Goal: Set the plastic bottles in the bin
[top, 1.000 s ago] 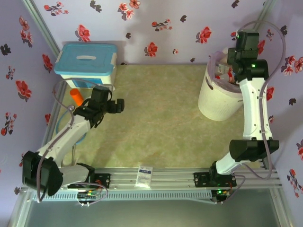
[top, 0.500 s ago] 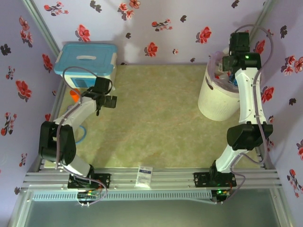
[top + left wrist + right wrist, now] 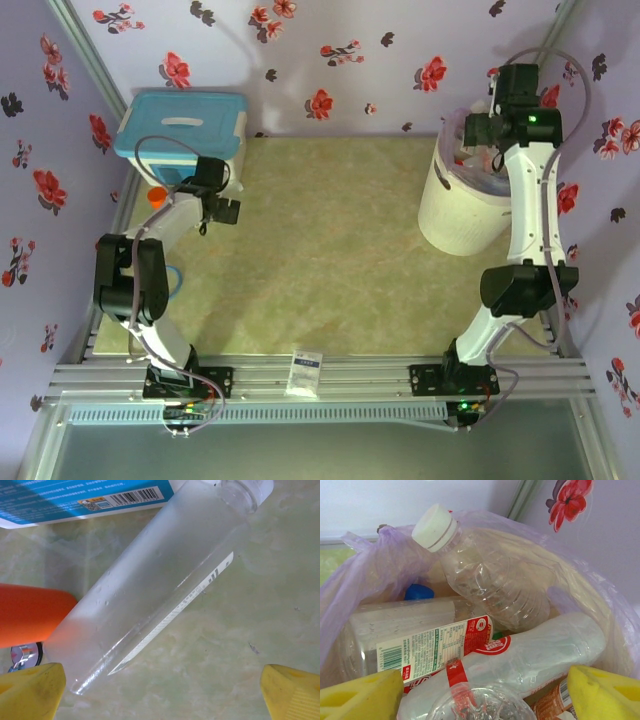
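Note:
A clear frosted plastic bottle (image 3: 160,580) lies slanted on the table in the left wrist view, its neck toward the upper right. Its base is just ahead of my left fingertip (image 3: 31,691). My left gripper (image 3: 162,695) (image 3: 218,205) is open, with bare table between the fingers. Beside the bottle's base lies the small orange cylinder (image 3: 30,612) (image 3: 157,195). My right gripper (image 3: 482,700) (image 3: 478,130) hangs open over the white bin (image 3: 455,215), holding nothing. Inside the light purple liner (image 3: 380,565) lie several bottles: a white-capped clear one (image 3: 490,580), red-labelled ones (image 3: 440,647) and a crumpled clear one (image 3: 475,705) between my fingers.
The white box with the light-blue lid (image 3: 180,125) stands in the back left corner, right behind the left gripper; its label (image 3: 85,497) is close above the bottle. Flowered walls close in the table (image 3: 330,230) on three sides. A small packet (image 3: 307,372) rests on the front rail.
The left arm has swung back and left, bringing its gripper close to the blue-lidded box. The right gripper has stayed over the bin, shifting slightly.

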